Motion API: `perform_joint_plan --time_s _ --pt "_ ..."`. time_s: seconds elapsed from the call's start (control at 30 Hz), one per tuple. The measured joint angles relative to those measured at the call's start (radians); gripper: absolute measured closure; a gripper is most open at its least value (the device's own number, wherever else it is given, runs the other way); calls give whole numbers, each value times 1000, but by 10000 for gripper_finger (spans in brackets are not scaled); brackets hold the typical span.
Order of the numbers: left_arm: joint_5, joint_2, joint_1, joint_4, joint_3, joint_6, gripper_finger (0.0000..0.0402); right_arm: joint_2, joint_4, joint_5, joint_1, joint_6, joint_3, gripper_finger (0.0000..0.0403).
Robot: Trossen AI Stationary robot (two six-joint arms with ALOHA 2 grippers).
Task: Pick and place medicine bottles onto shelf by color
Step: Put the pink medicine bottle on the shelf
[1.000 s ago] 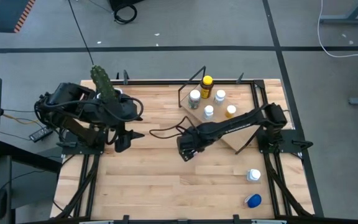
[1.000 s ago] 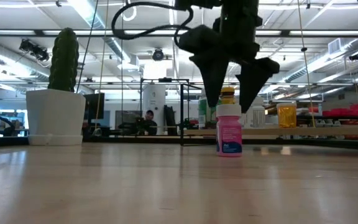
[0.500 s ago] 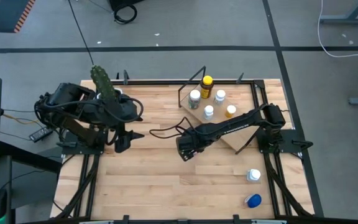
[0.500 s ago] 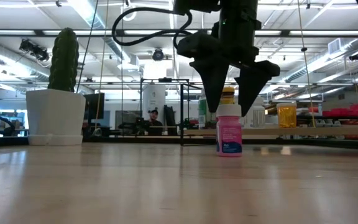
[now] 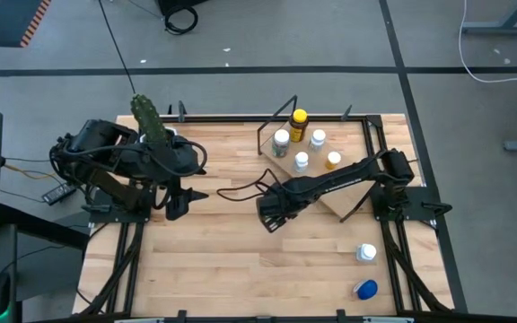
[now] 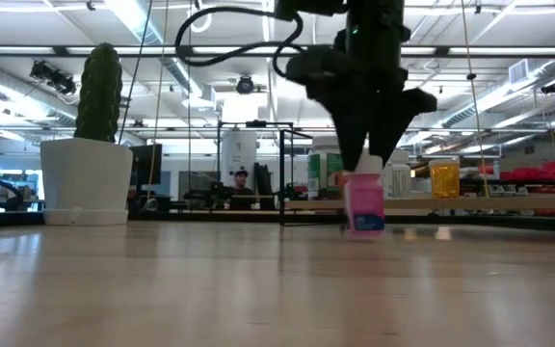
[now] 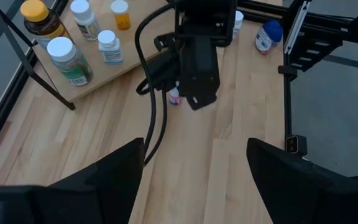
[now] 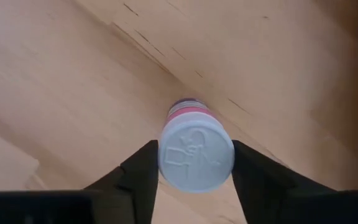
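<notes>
My right jaws (image 8: 194, 171) are closed on the cap of the pink bottle (image 8: 196, 151), one dark finger pressed to each side, in the middle of the counter (image 5: 214, 260) just left of the shelf (image 5: 341, 199). In the low view the bottle leans a little; I cannot tell whether its base has left the wood.

My left jaws (image 7: 194, 165) stand wide apart and empty, waiting near the cactus pot (image 6: 87, 181) at the far left.

Five bottles (image 5: 302, 161) stand on the shelf, capped yellow and white. Besides the pink one, a white-capped bottle (image 5: 365, 253) and a blue-capped bottle (image 5: 365, 289) wait at the counter's near right. I judge the job a little over half done, three bottles left.
</notes>
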Motion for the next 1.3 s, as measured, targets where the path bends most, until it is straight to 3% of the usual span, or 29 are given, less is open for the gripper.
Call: perform_joint_plan --time_s 0.23,0.5,0.67,0.83,1.07,1.3 --pt "0 0 0 0 0 7 113 -146 -119 29 -7 -79 0 225" --pt "-8 0 0 0 0 9 113 -283 -287 147 -63 -135 -8 219" --pt "-15 0 0 0 0 7 113 -350 -154 141 -106 -209 -127 219" --pt "-15 0 0 0 0 -8 113 -448 -122 135 -120 -163 -290 219" --pt "-15 0 0 0 0 -3 113 -600 -98 208 -133 -89 -424 219" --pt "-16 0 10 0 0 -3 113 -594 -16 194 -158 -85 -471 219"
